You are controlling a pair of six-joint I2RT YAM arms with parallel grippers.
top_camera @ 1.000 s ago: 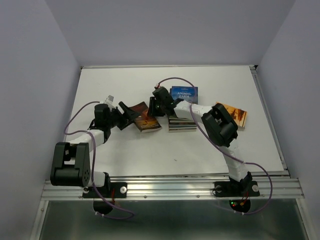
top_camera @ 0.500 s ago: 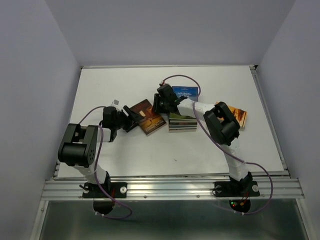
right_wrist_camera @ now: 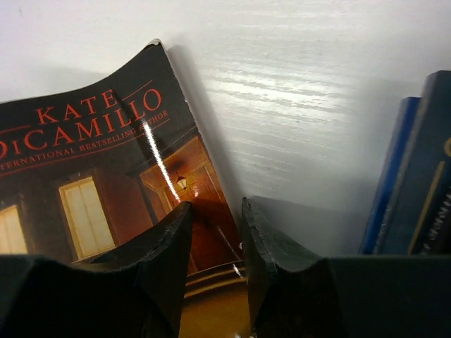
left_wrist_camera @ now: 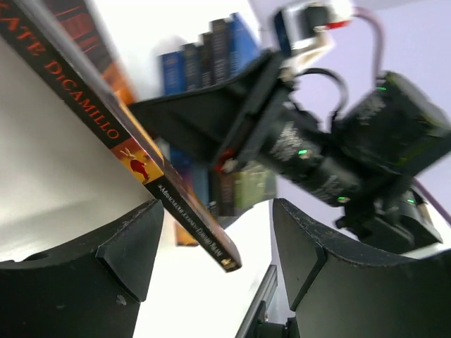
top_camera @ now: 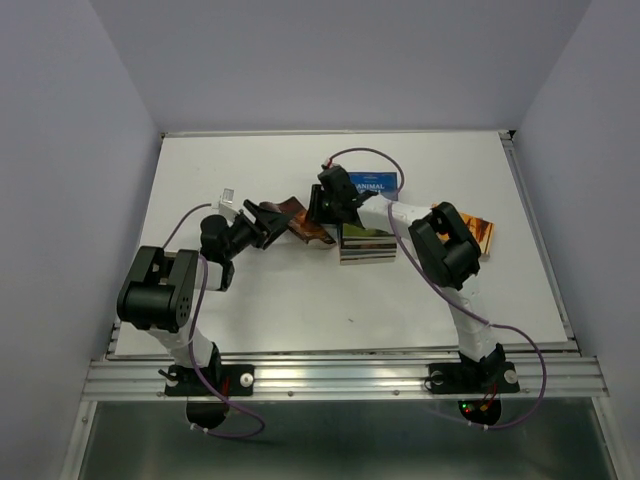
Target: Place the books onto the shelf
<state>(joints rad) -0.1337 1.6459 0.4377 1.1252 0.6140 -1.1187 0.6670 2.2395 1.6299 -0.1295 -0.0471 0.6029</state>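
The brown book [top_camera: 300,222] stands tilted on the table [top_camera: 250,300], its long edge between the right fingers [right_wrist_camera: 165,260]. The left fingers [left_wrist_camera: 130,246] are apart, straddling its spine. The right arm [top_camera: 440,250] partly hides the stack [top_camera: 365,246].

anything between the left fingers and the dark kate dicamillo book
Nothing visible stands in the way. The dark book stands tilted in the gap between the open left fingers, close to one of them. The right fingers are at its far long edge, beyond the book rather than between it and the left fingers.
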